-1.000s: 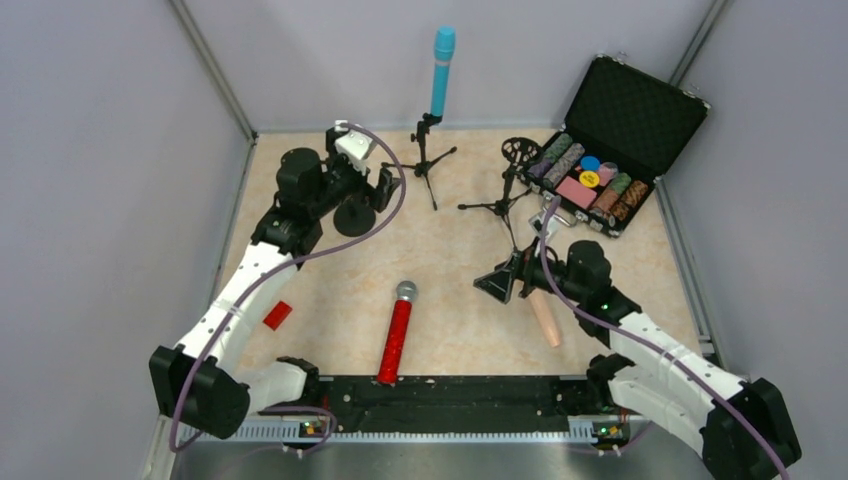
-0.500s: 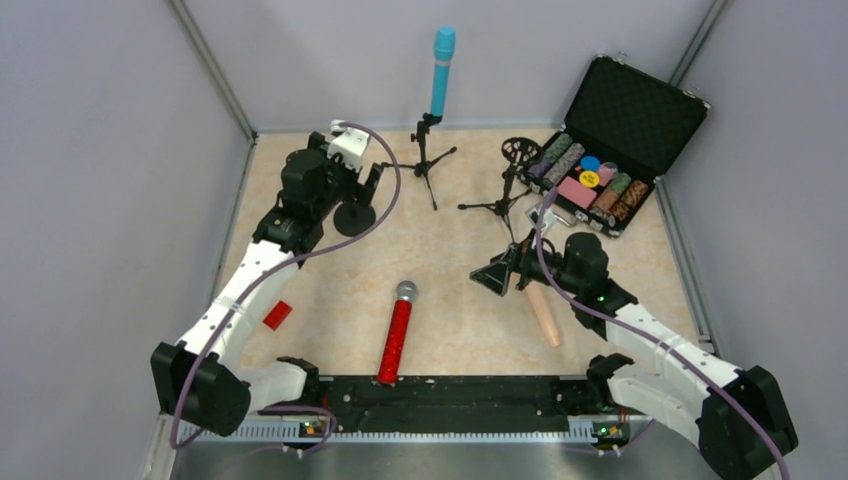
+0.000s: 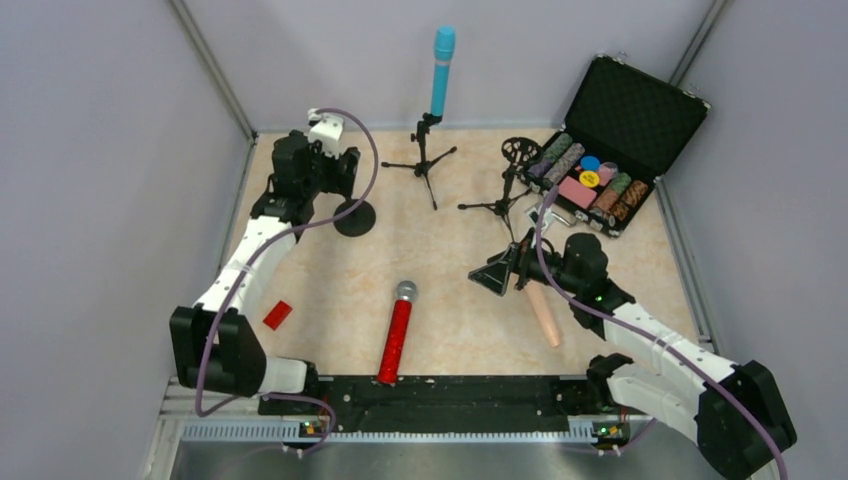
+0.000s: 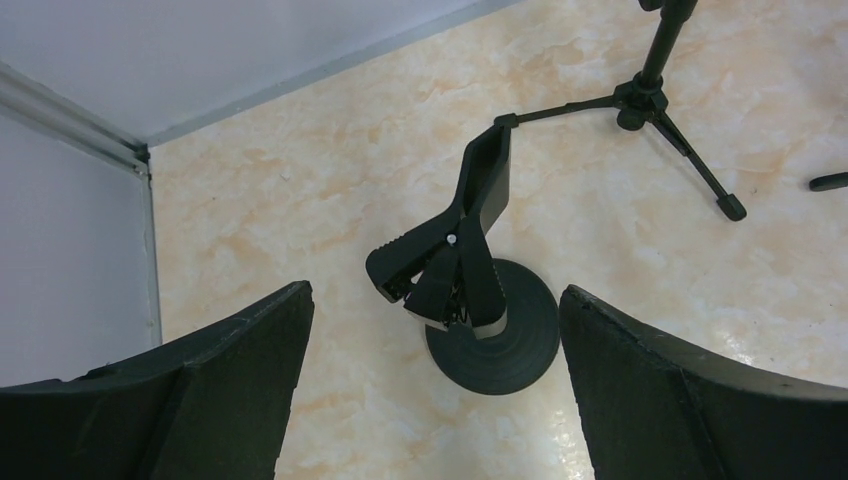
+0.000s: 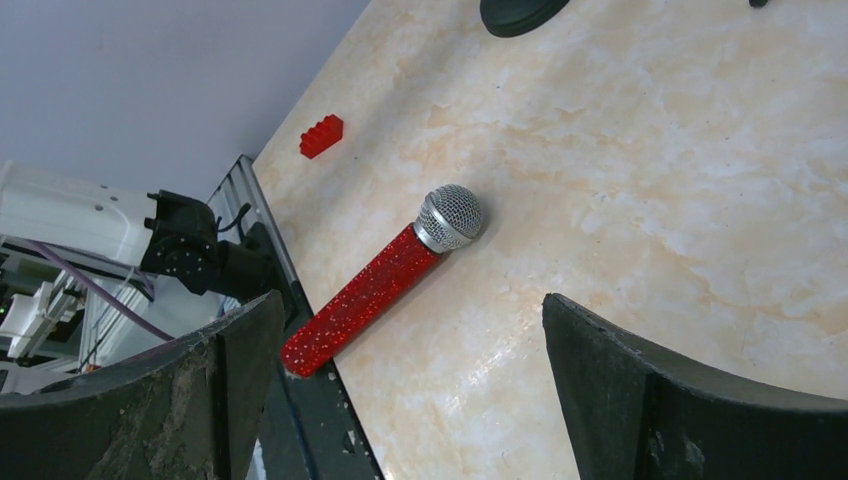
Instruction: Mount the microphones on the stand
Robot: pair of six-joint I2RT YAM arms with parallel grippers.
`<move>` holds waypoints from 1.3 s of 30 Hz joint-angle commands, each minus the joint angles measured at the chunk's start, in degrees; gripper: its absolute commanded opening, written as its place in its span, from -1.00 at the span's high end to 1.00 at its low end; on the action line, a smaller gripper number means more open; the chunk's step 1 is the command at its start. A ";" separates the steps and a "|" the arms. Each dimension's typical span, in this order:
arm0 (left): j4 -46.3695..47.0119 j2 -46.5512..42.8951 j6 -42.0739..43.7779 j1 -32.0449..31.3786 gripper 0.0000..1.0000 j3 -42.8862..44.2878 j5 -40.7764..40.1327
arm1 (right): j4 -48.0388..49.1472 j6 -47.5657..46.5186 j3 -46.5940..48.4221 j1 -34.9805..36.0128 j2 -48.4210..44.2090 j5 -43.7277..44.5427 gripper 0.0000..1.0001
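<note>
The teal-blue microphone [image 3: 441, 70] stands upright in a tripod stand [image 3: 427, 160] at the back. A glittery red microphone [image 3: 397, 333] [image 5: 380, 285] with a silver mesh head lies flat near the front rail. The pale peach microphone [image 3: 543, 312] lies on the table under my right arm. A round-base stand with a spring clamp [image 3: 355, 217] [image 4: 470, 250] sits just below and beyond my left gripper [image 3: 347, 172] [image 4: 430, 400], which is open and empty. My right gripper [image 3: 495, 278] [image 5: 415, 390] hangs open and empty, to the right of the red microphone's head.
A second tripod stand [image 3: 512, 185] with a round holder stands right of centre. An open black case of poker chips [image 3: 600, 150] fills the back right corner. A small red brick [image 3: 277, 315] [image 5: 321, 136] lies at the left. Grey walls close in on three sides.
My left arm has moved to the left and down, towards the round-base stand. The right arm has barely shifted. No microphone has moved.
</note>
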 commanded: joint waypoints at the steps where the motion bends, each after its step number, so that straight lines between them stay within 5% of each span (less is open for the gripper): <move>1: 3.69 2.87 -1.98 2.01 -0.91 2.70 6.51 | 2.38 0.05 -0.28 -0.59 -0.13 -0.92 -0.95; 11: 5.77 9.35 -1.22 3.98 -0.52 5.14 14.01 | 0.22 -1.41 -0.16 -0.57 -1.76 -0.64 -0.95; 16: 4.34 11.85 -0.56 4.42 0.32 7.47 19.17 | -1.74 -2.48 -0.17 -0.59 -3.35 0.28 -0.94; 20: 4.16 11.44 -0.25 4.61 0.59 7.49 20.83 | -3.03 -2.98 -0.27 -0.57 -4.55 0.95 -0.95; 39: 11.82 3.07 -2.90 3.24 0.70 3.62 34.12 | -1.71 -3.24 0.97 -0.57 -2.09 0.98 -0.95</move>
